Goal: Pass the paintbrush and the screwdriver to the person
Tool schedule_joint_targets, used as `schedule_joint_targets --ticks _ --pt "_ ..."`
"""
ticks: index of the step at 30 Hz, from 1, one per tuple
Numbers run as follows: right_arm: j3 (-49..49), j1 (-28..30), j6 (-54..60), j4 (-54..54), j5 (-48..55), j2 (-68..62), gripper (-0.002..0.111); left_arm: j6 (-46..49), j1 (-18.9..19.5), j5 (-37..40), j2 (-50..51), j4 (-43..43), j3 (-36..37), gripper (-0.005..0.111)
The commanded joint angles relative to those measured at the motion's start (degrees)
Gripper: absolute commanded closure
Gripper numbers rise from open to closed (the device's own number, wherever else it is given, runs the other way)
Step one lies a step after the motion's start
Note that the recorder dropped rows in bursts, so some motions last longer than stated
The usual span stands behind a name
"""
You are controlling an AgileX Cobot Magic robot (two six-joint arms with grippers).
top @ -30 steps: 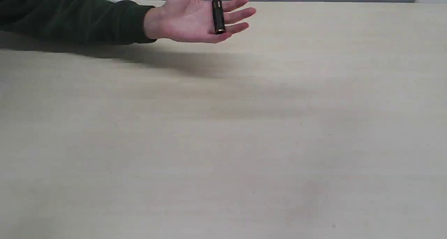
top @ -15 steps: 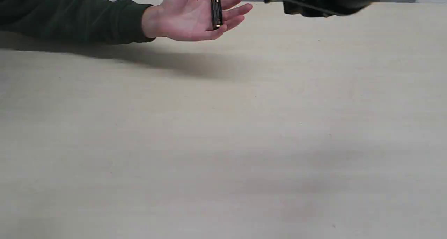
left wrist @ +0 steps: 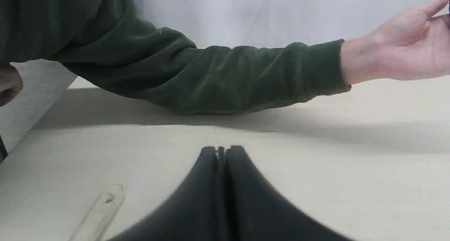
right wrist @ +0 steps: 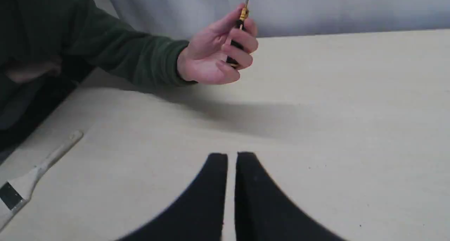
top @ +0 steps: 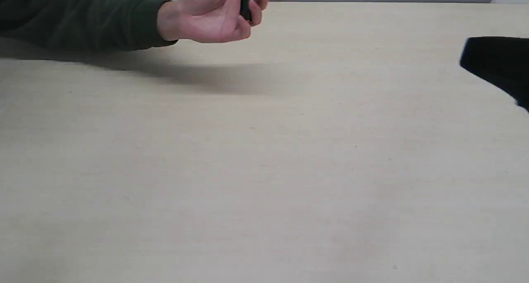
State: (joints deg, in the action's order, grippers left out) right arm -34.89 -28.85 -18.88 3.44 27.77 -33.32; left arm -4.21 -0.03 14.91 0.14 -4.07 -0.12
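The screwdriver (right wrist: pixel 242 17) stands upright in the person's curled hand (right wrist: pixel 214 54) above the worktop (right wrist: pixel 351 111), the paintbrush (right wrist: pixel 35 170) lies flat near its edge, and the left pincer (left wrist: pixel 221 150) and right pincer (right wrist: pixel 230 156) are both closed on nothing.

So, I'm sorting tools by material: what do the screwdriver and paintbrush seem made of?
Screwdriver: black handle, probably plastic; shiny gold collar and thin shaft, likely metal. Paintbrush: pale, matte handle, seemingly bare wood; ferrule reflects darkly, probably metal.
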Motion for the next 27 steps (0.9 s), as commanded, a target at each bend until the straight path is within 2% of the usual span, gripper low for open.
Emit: schedule_joint_targets --ticks 1,11,19,27 --pt "3.10 0.04 -0.08 0.82 -0.97 6.73 0.104 -0.12 -0.37 -0.60 -0.14 0.24 0.12 0.107" --pt "10.43 0.04 2.25 3.12 -2.63 20.34 0.104 -0.12 -0.37 -0.63 -0.14 0.07 0.12 0.107" --pt "15.67 0.04 14.45 13.70 -7.30 33.32 0.104 -0.12 -0.37 -0.63 -0.14 0.07 0.12 0.107" --pt "18.99 0.04 25.93 21.73 -10.60 33.32 0.104 -0.12 -0.37 -0.63 -0.14 0.07 0.12 0.107"
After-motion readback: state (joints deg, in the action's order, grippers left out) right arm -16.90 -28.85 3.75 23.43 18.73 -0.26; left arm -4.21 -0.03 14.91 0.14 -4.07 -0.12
